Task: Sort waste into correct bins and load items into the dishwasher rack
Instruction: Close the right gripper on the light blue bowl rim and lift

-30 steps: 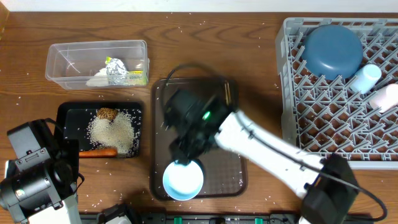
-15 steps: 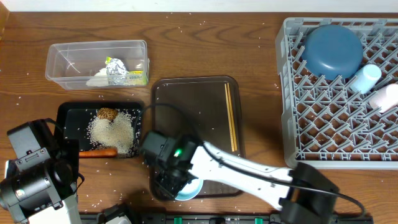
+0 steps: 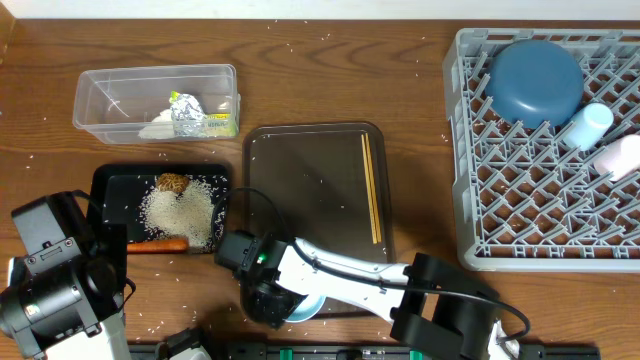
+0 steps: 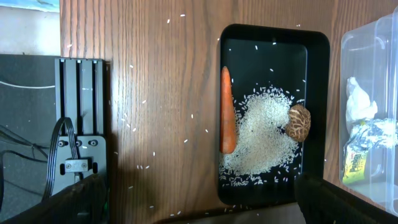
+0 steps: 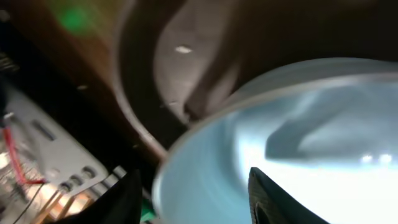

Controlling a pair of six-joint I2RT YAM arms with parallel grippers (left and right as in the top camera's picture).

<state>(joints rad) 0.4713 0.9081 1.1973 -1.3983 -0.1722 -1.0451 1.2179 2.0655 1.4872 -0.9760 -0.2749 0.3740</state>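
Note:
The small white bowl (image 3: 308, 306) sits at the front left corner of the brown serving tray (image 3: 300, 170). My right gripper (image 3: 270, 298) is low over it. In the right wrist view the gripper (image 5: 193, 186) is open, one finger outside the bowl's (image 5: 298, 143) rim and one inside. The wooden chopsticks (image 3: 370, 190) lie on the tray. My left gripper (image 4: 199, 214) is open and empty near the black tray (image 4: 317, 112), which holds the carrot (image 4: 227, 109), rice (image 4: 261, 137) and brown lump (image 4: 300, 121).
The clear tub (image 3: 100, 85) at the back left holds the foil ball (image 3: 187, 112), tissue (image 3: 158, 126) and packet (image 3: 222, 123). The grey rack (image 3: 470, 200) on the right holds the dark-blue dish (image 3: 535, 80), light-blue cup (image 3: 588, 125) and white cup (image 3: 620, 157). Rice grains are scattered over the table.
My right arm has swung from the middle of the brown tray down to its front left corner, lowering onto the bowl and uncovering the chopsticks. The left arm has not moved.

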